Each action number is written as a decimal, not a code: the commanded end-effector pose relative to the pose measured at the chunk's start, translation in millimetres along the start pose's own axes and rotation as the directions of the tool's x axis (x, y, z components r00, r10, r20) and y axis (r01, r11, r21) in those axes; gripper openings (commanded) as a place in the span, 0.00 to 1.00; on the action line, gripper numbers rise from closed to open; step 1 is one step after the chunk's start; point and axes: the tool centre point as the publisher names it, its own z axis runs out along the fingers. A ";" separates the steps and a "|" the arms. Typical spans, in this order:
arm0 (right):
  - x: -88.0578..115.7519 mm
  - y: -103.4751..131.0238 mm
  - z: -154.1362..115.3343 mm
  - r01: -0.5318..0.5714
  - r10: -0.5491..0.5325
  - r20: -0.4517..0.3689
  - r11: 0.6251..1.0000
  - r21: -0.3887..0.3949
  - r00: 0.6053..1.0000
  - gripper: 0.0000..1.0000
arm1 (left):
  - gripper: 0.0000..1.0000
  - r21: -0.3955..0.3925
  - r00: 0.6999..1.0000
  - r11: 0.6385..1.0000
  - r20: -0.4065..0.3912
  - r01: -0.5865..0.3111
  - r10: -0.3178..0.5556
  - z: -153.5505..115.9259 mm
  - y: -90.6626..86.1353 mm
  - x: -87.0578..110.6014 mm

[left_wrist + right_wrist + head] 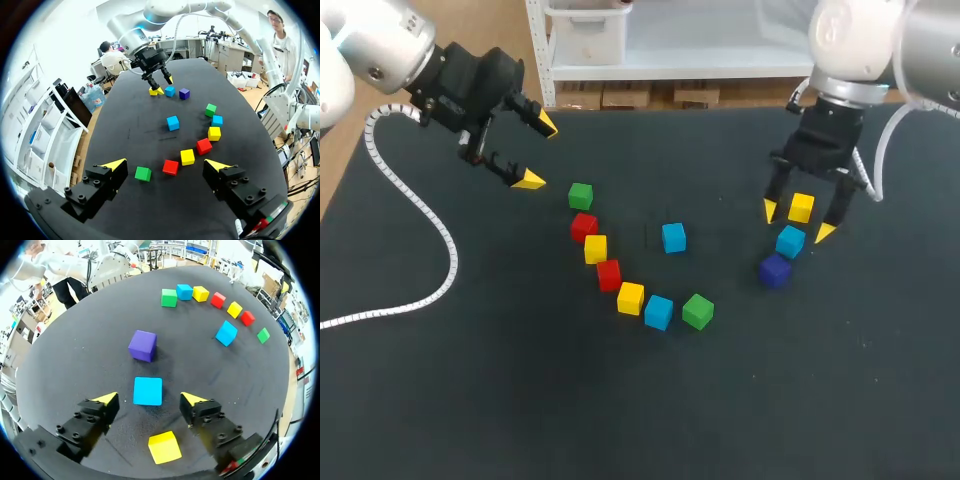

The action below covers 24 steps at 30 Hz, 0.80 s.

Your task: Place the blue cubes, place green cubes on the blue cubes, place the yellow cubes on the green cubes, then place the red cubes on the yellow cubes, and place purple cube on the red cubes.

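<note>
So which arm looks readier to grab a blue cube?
The right, probably: the right tool hangs open over a blue cube; the left tool is farther from every blue one.

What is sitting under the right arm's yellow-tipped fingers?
A yellow cube lies on the table beneath the right gripper, untouched by its open fingers. A blue cube sits just ahead, a purple cube beyond. The wrist view shows nothing else hidden there.

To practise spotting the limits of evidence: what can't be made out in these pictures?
- Left wrist view: the yellow cube under the right gripper is partly covered by a fingertip of the same colour, so its outline is unclear.
- Head view: the left arm and right arm are cut off by the frame's edges.
</note>
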 end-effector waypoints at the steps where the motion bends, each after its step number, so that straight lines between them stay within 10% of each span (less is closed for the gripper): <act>1: -1.5 0.7 2.9 -0.002 0.002 -0.005 1.000 0.001 1.000 0.61 | 1.00 0.004 1.000 1.000 -0.001 -0.001 0.001 0.1 2.1 0.5; 6: -2.5 0.6 6.1 0.001 -0.001 -0.001 1.000 -0.003 1.000 0.44 | 1.00 0.004 1.000 1.000 -0.001 -0.001 0.001 0.1 2.1 0.5; 10: -3.3 0.6 7.3 -0.001 0.001 0.002 1.000 -0.003 1.000 0.00 | 1.00 0.004 1.000 1.000 -0.001 -0.001 0.001 0.1 2.1 0.5; 18: -11.1 2.0 -4.5 -0.144 0.141 0.046 0.986 0.079 0.989 0.00 | 1.00 0.004 1.000 1.000 -0.001 -0.001 0.001 0.1 2.1 0.5; 24: -24.7 -2.0 -19.9 -0.397 0.386 0.096 0.897 0.196 0.918 0.00 | 1.00 0.004 1.000 1.000 -0.001 -0.001 0.001 0.1 2.1 0.5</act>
